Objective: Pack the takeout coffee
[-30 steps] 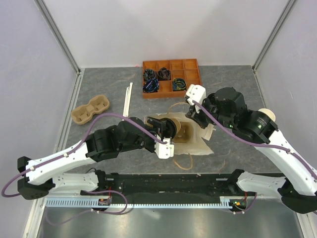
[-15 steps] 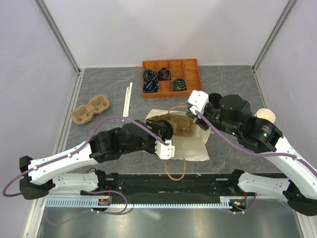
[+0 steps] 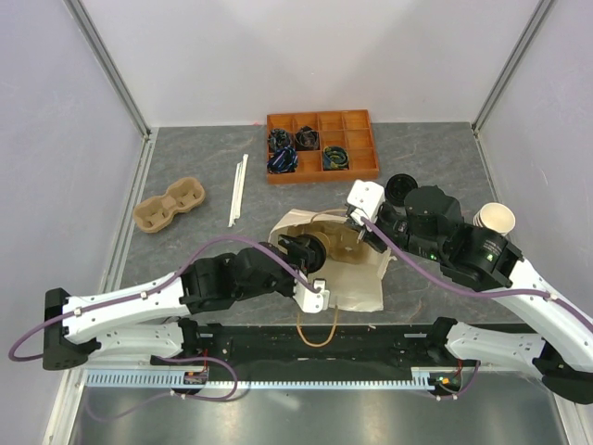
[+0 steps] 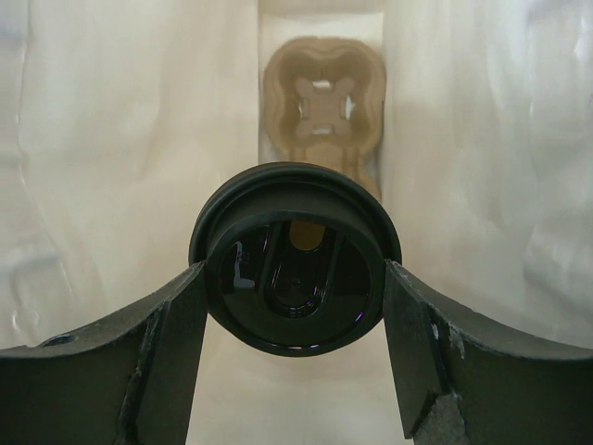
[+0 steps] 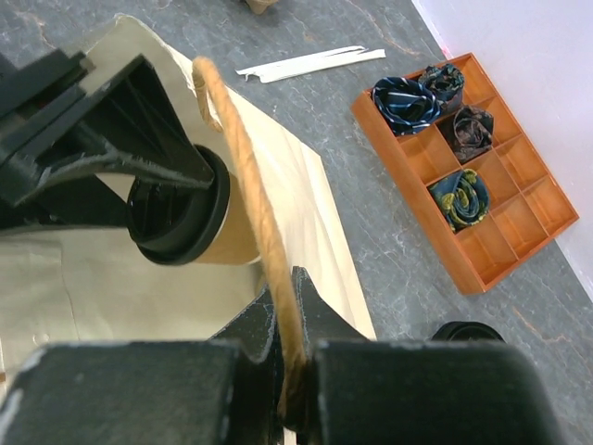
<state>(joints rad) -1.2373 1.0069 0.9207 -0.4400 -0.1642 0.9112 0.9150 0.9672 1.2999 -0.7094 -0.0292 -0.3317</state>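
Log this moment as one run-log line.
left gripper: shut on takeout coffee | right gripper: shut on bag handle | coffee: inside paper bag mouth, unreleased

The right gripper (image 5: 285,311) pinches the twine handle (image 5: 246,176) of the paper bag (image 5: 310,209) between closed fingers. Left of the claw, the left gripper (image 5: 171,209) grips the black-lidded takeout coffee (image 5: 236,239). An orange tray (image 5: 486,255) lies ahead, right.

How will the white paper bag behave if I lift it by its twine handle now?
Probably floppy: the white paper bag stands open and creased. Its tan twine handle, pinched by the right gripper, curves like cord, so the bag would likely sag and swing.
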